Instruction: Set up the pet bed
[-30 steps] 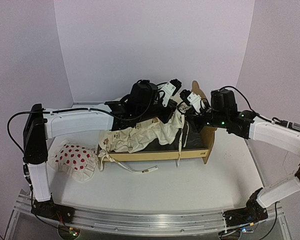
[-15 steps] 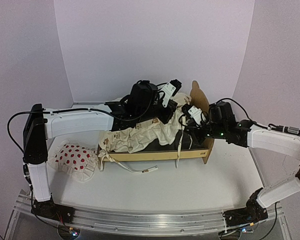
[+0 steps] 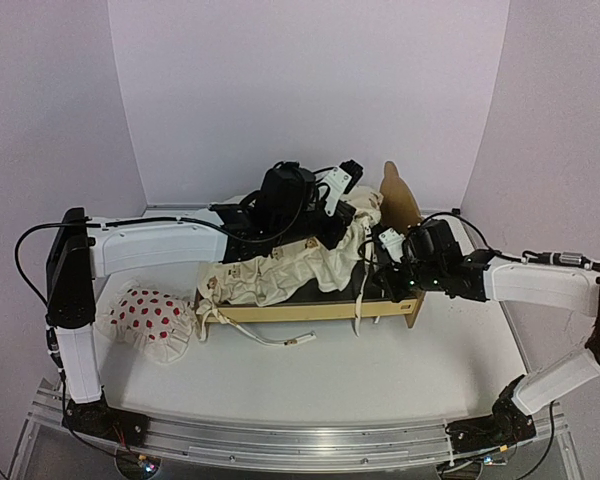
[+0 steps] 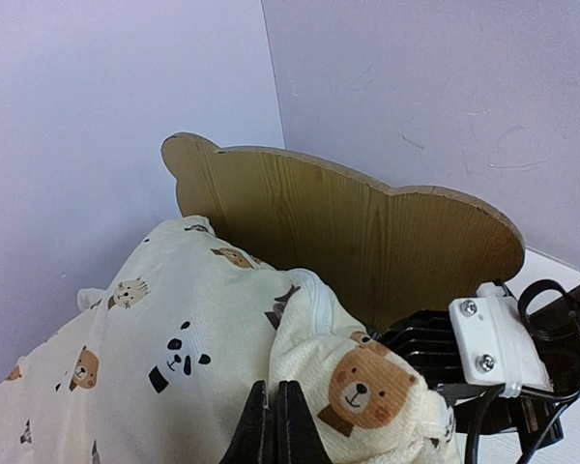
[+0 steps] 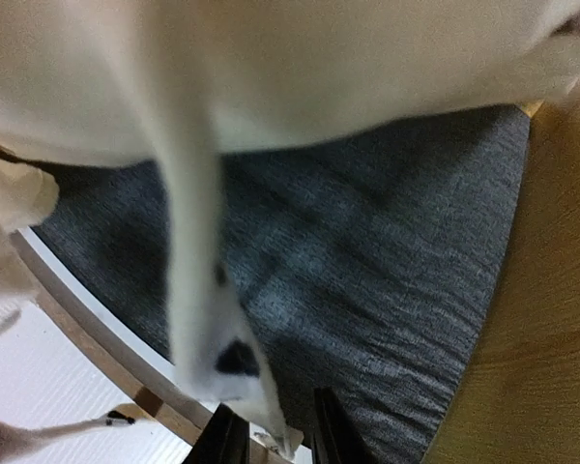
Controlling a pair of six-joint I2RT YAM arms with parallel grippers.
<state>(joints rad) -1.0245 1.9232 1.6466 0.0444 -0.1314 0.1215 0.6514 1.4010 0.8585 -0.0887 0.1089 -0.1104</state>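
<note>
Quilt [image 3: 280, 270] draped over pet bed [image 3: 310, 311], bunched toward its headboard [image 3: 402, 198] at right; pillow [image 3: 150, 318] on table [image 3: 380, 370], left of bed

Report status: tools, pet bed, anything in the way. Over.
Left tool shut on quilt near headboard. Right tool slightly open, quilt tie between its fingers. Pet bed upright, quilt bunched across it; pillow on table beside.

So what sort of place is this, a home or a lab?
Probably a robot lab booth: plain lilac walls round a white table, left arm and right arm bolted to a metal rail, the pet bed as prop.
</note>
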